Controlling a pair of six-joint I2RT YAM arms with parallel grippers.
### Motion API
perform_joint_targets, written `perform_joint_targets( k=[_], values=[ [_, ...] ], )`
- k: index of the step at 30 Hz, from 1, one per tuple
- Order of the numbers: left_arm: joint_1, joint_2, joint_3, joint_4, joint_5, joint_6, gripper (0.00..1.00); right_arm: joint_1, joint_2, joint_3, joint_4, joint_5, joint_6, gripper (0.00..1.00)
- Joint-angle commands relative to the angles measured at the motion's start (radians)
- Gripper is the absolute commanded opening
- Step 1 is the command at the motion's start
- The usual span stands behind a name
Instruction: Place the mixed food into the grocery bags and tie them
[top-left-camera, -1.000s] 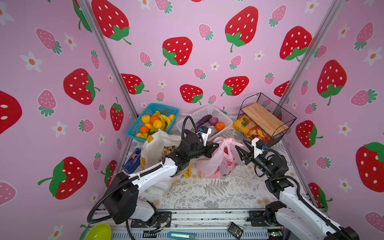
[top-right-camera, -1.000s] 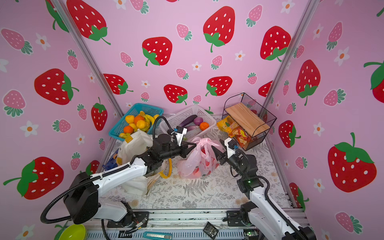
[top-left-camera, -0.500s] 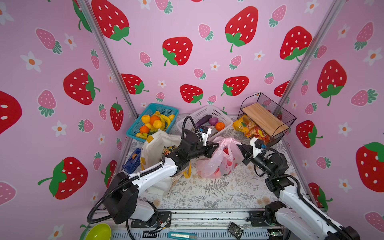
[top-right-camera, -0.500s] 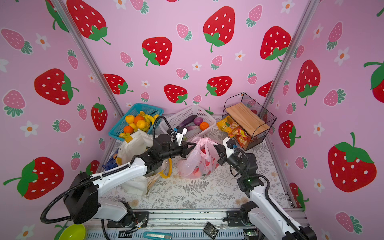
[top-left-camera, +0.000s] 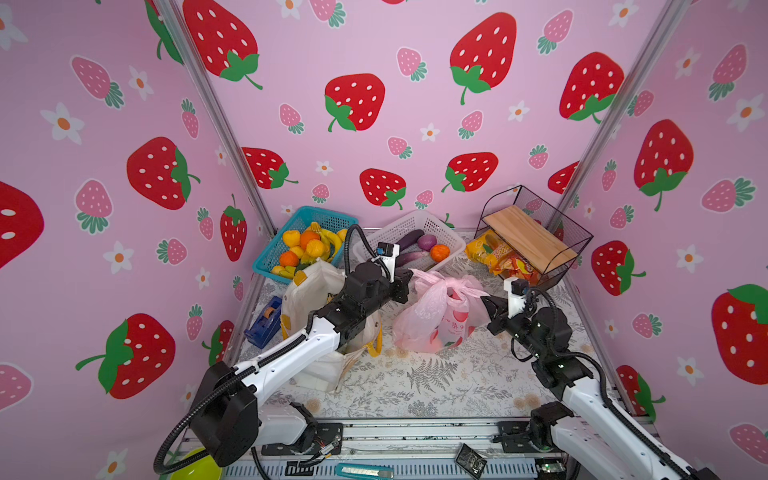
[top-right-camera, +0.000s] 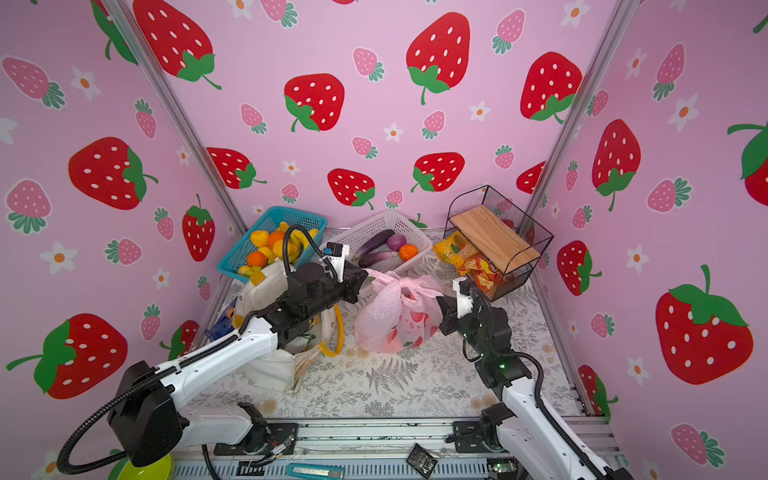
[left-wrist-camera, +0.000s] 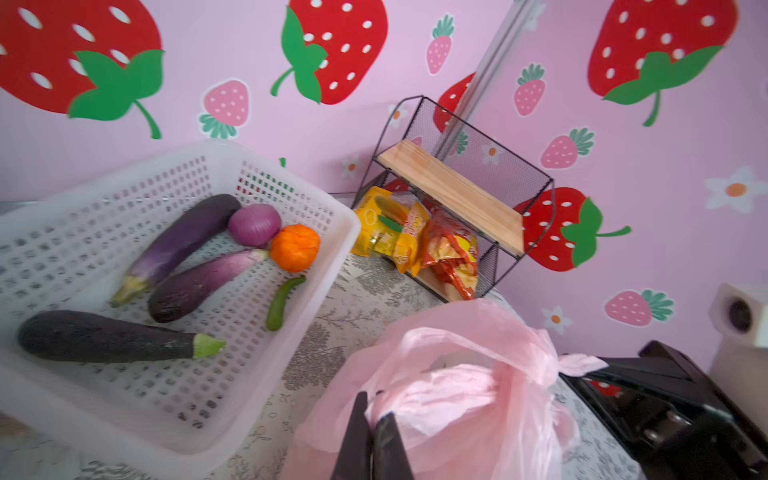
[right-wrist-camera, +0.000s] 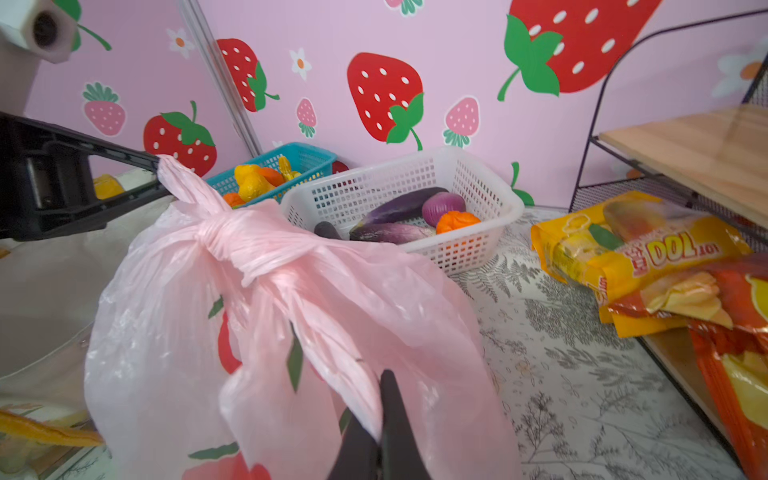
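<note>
I find the pink bag (top-left-camera: 436, 320) standing mid-table, between the white tote (top-left-camera: 311, 286) on the left and the wire rack (top-left-camera: 536, 241) at the far right. Its handles are drawn into a knot (right-wrist-camera: 232, 245). My left claw (left-wrist-camera: 372, 409) is pinched tight on one handle end, and my right claw (right-wrist-camera: 380, 415) on the other. Snack packets (top-left-camera: 498, 257) lie under the rack. Vegetables lie in the white basket (top-left-camera: 417, 216).

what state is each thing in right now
pink bag, knot tied at the top
left gripper, shut on the pink bag, one side of the knot
right gripper, shut on it, opposite side
white tote, slumped, yellow handles untied
white basket, holding vegetables
blue basket, full of fruit
</note>
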Motion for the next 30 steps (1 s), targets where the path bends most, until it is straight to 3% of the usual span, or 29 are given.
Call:
perform_joint_targets(
  k=[1,8,12,16,20,21,25,30],
  values=[
    [0.051,0.002,-0.014,-0.041,-0.156,0.043,0.00,-0.043,0.020,-0.033,-0.090,0.118,0.095,0.00],
    [0.168,0.063,-0.028,-0.065,-0.212,0.040,0.00,-0.216,0.081,-0.161,-0.037,0.094,0.263,0.00],
    [0.177,0.119,-0.030,-0.065,-0.227,0.046,0.00,-0.234,0.116,-0.233,0.034,0.106,0.324,0.00],
    [0.177,0.152,-0.016,-0.059,-0.204,0.043,0.00,-0.234,0.148,-0.261,0.086,0.114,0.328,0.00],
    [0.171,0.149,0.021,-0.056,-0.089,0.059,0.00,-0.216,0.114,-0.216,0.065,0.125,0.255,0.02],
    [0.171,0.147,0.028,-0.048,-0.048,0.053,0.00,-0.207,0.092,-0.202,0.061,0.127,0.231,0.10],
    [0.169,0.120,0.062,-0.050,0.083,0.030,0.43,-0.139,0.010,-0.132,0.027,0.140,0.121,0.47],
    [0.164,0.040,0.055,-0.045,0.150,0.006,0.58,-0.023,-0.027,-0.040,0.003,0.174,-0.001,0.65]
  ],
)
